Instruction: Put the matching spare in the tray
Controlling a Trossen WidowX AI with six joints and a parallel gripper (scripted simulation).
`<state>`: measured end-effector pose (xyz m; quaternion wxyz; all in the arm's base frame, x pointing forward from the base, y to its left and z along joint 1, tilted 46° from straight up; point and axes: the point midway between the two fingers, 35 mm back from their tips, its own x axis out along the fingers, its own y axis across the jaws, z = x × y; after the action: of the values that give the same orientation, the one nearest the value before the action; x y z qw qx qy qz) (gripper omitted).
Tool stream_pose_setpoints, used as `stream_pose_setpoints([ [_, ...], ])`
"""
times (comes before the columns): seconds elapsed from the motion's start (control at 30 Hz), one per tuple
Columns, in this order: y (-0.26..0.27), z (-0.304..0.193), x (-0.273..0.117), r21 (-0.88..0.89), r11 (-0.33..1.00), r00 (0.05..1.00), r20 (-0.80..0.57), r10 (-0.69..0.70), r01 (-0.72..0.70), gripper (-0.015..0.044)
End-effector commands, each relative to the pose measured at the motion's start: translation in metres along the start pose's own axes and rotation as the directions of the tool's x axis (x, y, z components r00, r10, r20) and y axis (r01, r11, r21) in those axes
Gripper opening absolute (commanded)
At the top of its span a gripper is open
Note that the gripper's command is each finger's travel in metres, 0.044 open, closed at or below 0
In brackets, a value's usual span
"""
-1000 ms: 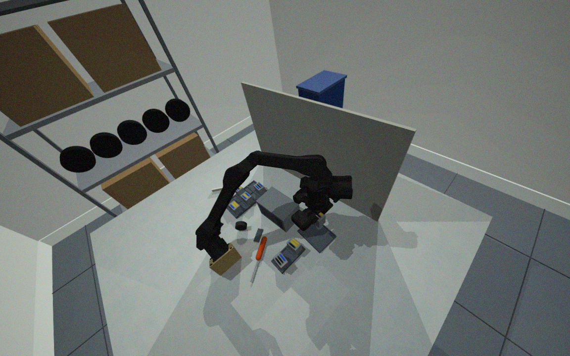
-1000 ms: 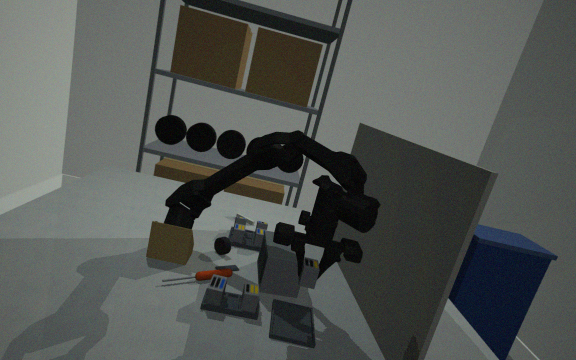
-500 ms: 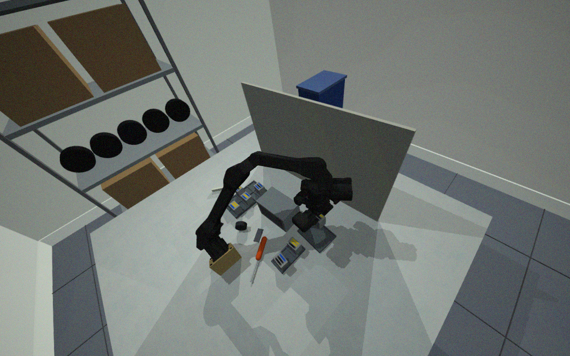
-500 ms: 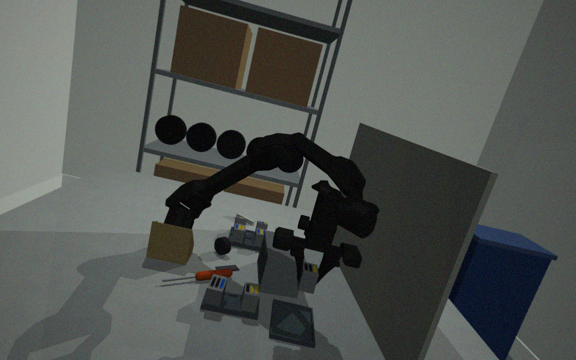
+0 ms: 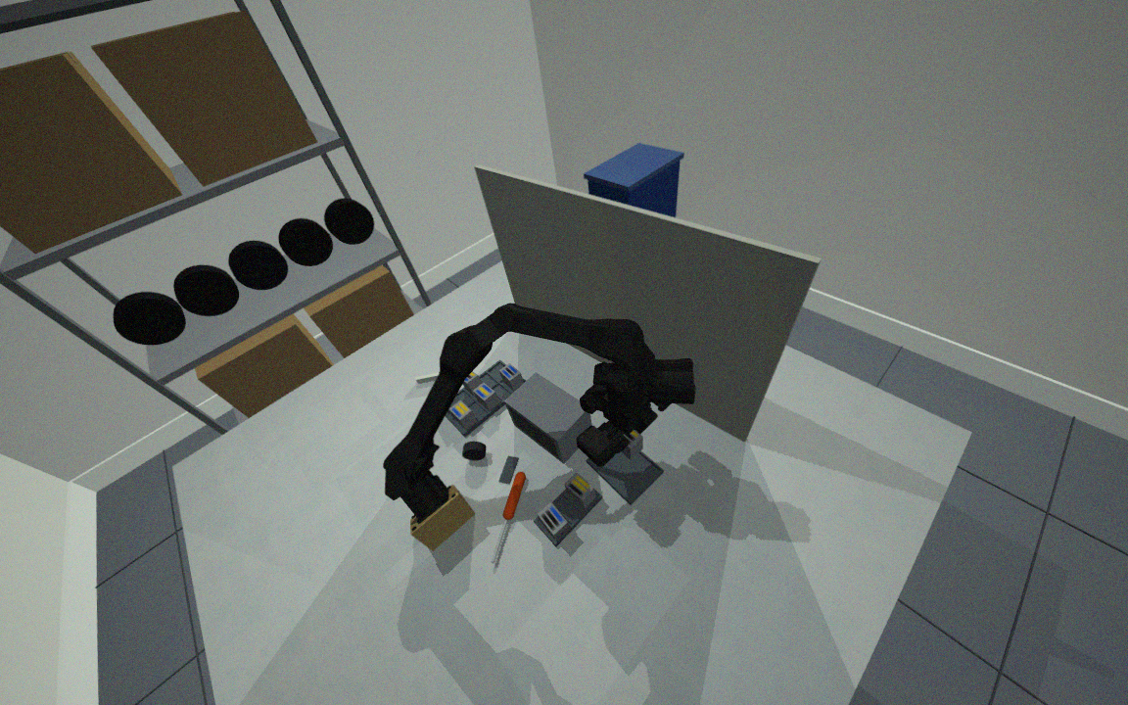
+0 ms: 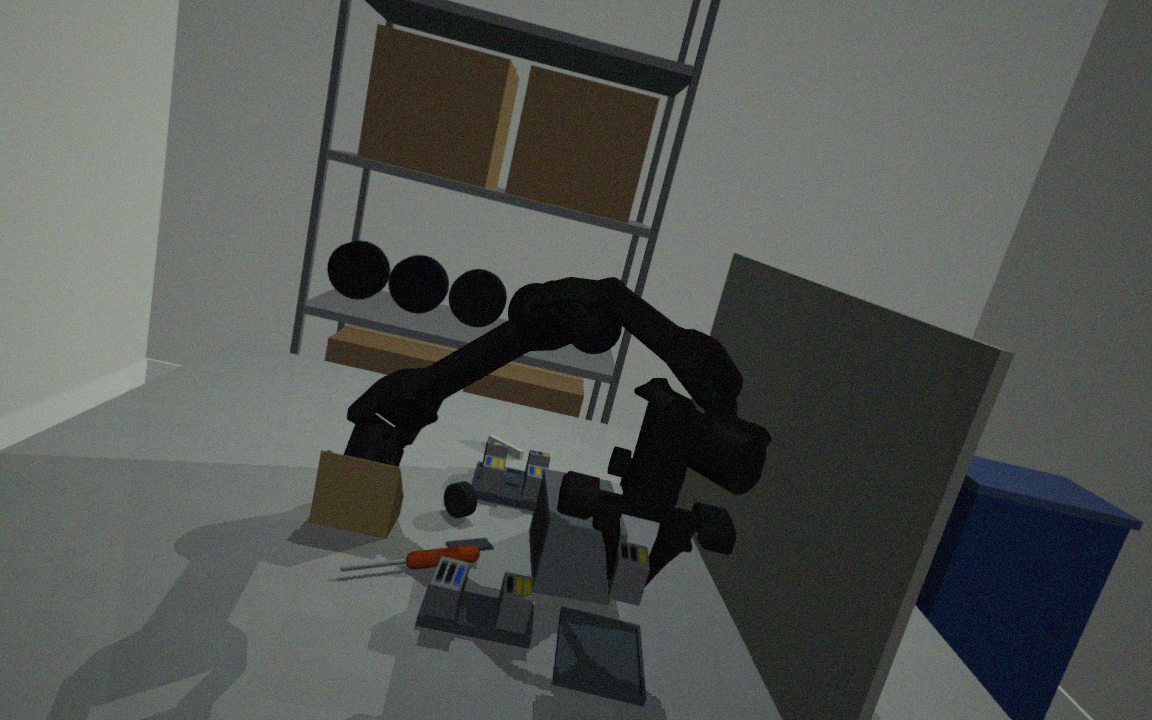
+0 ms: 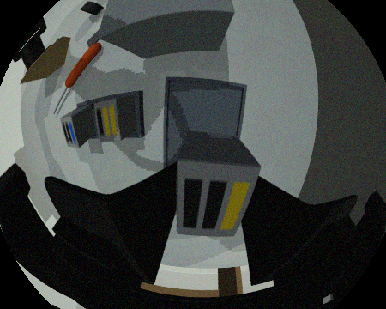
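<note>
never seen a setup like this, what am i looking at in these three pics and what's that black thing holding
The black thing is a robot arm bolted to a table. One picture looks down from above, one from the side, and the round one comes from a camera on the arm's wrist. Its gripper, a two-finger claw, is shut on a small grey spare part with two dark stripes and one yellow. Just past it lies a dark tray. Also on the table: more spares, an orange screwdriver and a grey box.

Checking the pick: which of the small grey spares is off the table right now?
The spare with two dark bars and one yellow bar, clamped in the tool above the tray. The other spares sit in their holders on the table.
</note>
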<state>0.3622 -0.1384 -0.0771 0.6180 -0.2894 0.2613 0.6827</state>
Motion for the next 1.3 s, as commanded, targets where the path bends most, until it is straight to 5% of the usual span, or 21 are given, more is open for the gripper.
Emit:
stream_pose_setpoints([
  [0.0, -0.001, 0.001, 0.003, 0.004, 1.0, 1.0, 0.004, -0.005, 0.005, 0.0],
  [1.27, -0.001, 0.001, 0.03, 0.003, 1.0, 1.0, 0.005, -0.005, 0.005, 0.0],
])
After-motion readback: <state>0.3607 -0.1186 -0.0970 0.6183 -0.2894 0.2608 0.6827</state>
